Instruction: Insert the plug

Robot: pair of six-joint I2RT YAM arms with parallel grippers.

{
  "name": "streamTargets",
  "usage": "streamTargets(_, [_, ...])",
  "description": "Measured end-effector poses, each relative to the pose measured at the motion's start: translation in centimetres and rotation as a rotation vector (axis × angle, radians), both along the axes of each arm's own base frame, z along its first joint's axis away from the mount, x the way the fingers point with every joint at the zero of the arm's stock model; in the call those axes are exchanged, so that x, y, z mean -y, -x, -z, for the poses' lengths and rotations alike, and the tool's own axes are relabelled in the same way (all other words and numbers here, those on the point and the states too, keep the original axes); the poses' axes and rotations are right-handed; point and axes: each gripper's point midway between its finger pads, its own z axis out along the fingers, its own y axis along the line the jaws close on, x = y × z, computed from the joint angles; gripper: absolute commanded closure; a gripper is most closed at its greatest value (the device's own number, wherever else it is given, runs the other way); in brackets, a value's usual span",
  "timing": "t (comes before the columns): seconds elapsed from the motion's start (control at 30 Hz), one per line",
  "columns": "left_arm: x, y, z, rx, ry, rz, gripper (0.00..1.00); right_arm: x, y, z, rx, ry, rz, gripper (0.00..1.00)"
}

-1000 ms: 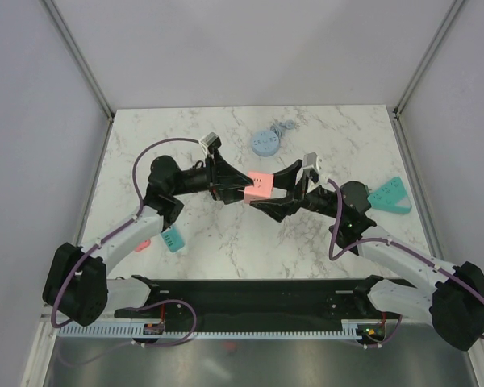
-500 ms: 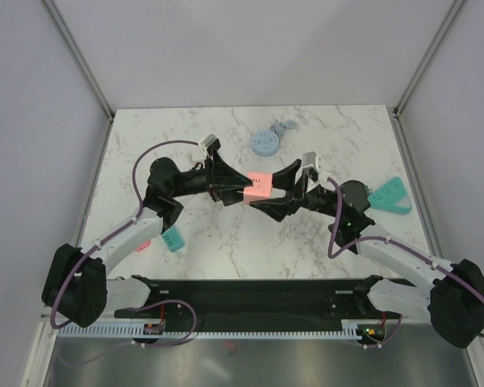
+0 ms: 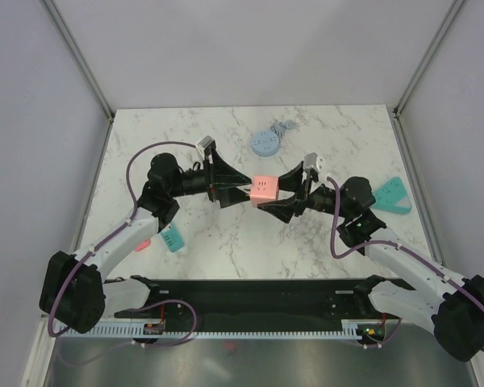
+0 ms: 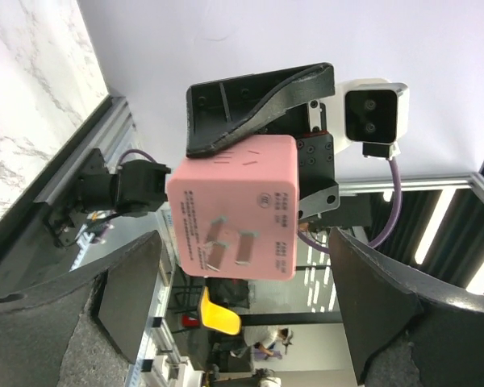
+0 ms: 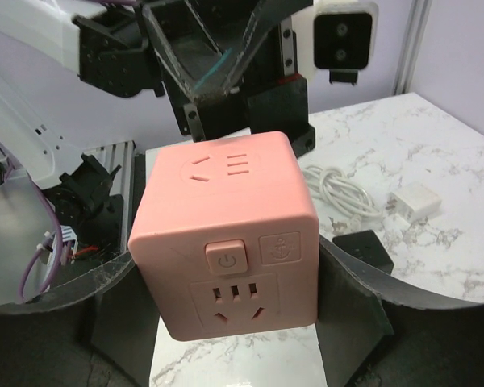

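Left wrist view: left gripper (image 4: 242, 266) spread clear of pink socket cube (image 4: 234, 210), right gripper (image 5: 234, 266) clamps it; best to hold it level for plugging.

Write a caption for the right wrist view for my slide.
Right gripper clamps the pink socket cube, its power button in view.
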Motion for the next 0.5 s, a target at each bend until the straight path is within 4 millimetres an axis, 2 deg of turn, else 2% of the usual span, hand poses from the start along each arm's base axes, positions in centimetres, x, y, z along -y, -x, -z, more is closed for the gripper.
streamTargets(0.13, [-1.4, -1.1, 0.2, 0.008, -0.074, -0.084, 0.11, 0.4, -0.2, 1.2, -0.04, 0.053, 0.02, 1.0])
streamTargets(0.3, [-4.8, -3.7, 1.3, 0.027, -0.253, -0.318, 0.18, 1.0, -1.8, 1.9, -0.134, 0.137, 0.117, 1.0])
streamTargets(0.4, [-7.0, -5.0, 3.7, 0.04, -0.4, -0.43, 0.2, 1.9, -3.5, 1.7, -0.209, 0.204, 0.229, 1.0])
streamTargets(0.5, [-8.5, -5.4, 7.0, 0.061, -0.564, -0.457, 0.2, 3.1, -6.2, 1.5, -0.298, 0.276, 0.385, 1.0])
